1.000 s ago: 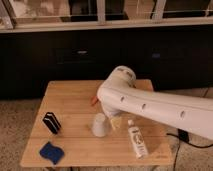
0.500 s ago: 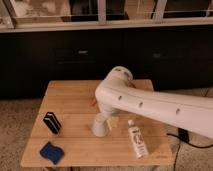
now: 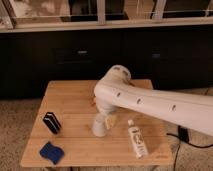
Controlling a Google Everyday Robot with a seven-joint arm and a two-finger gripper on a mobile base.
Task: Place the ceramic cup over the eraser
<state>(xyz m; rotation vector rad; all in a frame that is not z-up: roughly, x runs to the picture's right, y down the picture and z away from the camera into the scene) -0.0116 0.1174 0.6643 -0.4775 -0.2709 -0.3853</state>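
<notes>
The wooden table (image 3: 70,97) fills the lower middle of the frame, with dark cabinets behind it and speckled floor around it. The big white arm (image 3: 150,102) enters from the right edge and reaches to the middle of the table, where it bends down.

The gripper (image 3: 106,120) is at the lower end of this arm, just below the centre of the frame, and most of it is hidden behind the arm. It is above the ceramic cup (image 3: 98,128). If the gripper is grasping the cup or is released from it, I cannot tell.

The cup is pale and small, near the middle of the table, a little toward the front edge. Its lower part is seen below the arm, and it looks wider at the bottom.

The eraser (image 3: 51,122) is black with white stripes and sits at the left side of the table, well apart from the cup. In front of it, near the lower left corner of the table, lies a blue flat piece (image 3: 52,152). A white tube (image 3: 137,141) lies to the lower right of the cup, near the front edge.
</notes>
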